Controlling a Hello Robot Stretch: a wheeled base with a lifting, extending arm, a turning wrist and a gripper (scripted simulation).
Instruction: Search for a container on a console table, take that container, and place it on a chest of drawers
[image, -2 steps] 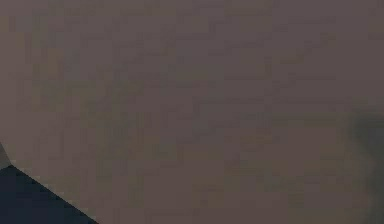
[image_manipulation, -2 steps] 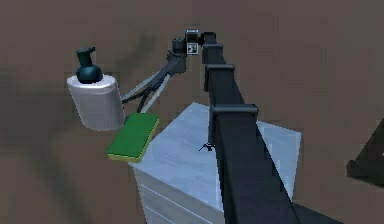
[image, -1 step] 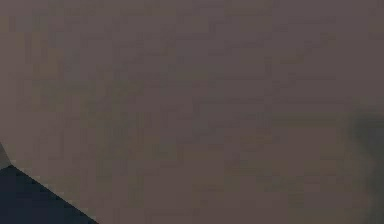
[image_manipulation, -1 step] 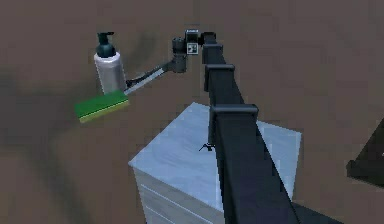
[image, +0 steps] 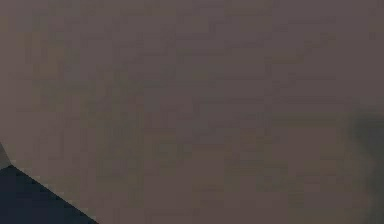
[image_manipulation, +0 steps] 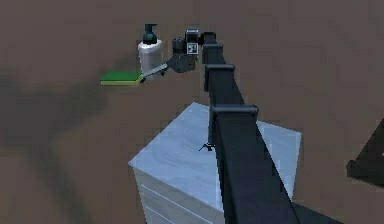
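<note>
A white pump bottle with a dark top, the container (image_manipulation: 150, 50), hangs at the far end of my gripper (image_manipulation: 162, 68), high above the brown floor. My gripper holds it. A thin green slab (image_manipulation: 122, 78) juts out at the bottle's foot toward the arm side view's left; I cannot tell whether it is joined to the bottle. The dark arm (image_manipulation: 230, 130) runs up from the bottom edge, passing over a pale blue chest of drawers (image_manipulation: 180, 150) whose flat top lies under the bar. The container is beyond the chest's far edge.
A tiny dark object (image_manipulation: 207, 147) lies on the chest's top beside the arm. A dark piece of furniture (image_manipulation: 368, 165) cuts in at the arm side view's right edge. A dark shape (image: 35, 200) fills the forward view's lower left corner, with a plain brown surface ahead.
</note>
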